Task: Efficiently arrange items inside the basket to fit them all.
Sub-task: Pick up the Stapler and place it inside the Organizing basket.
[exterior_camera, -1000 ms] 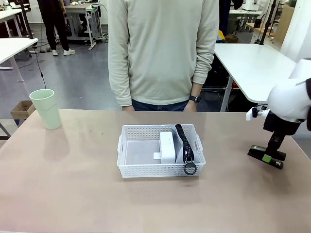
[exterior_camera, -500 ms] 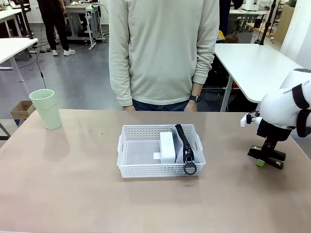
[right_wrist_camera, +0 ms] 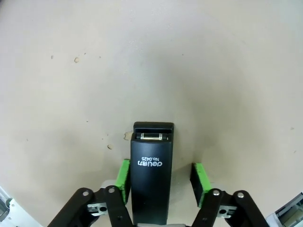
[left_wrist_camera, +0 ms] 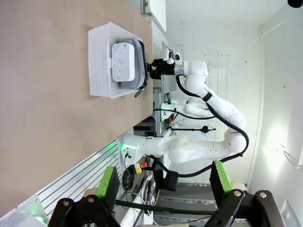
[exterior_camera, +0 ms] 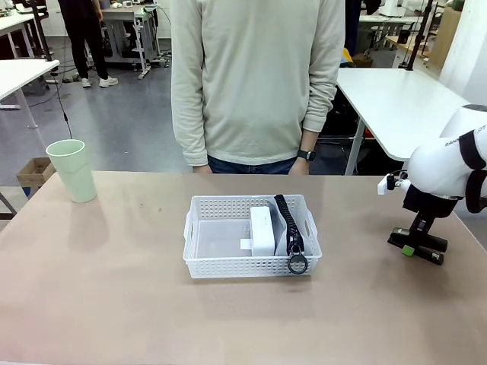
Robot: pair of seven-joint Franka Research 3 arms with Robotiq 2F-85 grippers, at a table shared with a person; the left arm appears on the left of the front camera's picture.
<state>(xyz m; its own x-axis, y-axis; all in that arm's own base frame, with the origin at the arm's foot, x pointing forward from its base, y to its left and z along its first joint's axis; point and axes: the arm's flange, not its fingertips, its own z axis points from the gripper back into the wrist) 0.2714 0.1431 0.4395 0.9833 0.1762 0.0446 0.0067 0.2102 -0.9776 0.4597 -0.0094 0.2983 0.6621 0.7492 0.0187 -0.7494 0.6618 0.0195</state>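
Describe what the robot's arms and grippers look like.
The right arm is glossy white, built of rounded segments with dark joint bands and grey lettering. In the left wrist view a black cable runs along it. The right gripper and the left gripper are black, with linked fingers and bright green pads.

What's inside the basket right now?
A white rectangular box and, beside it, a grey pouch with black zipper, its ring pull hanging over the near rim. The basket's left half is bare. Anything beneath those two is covered.
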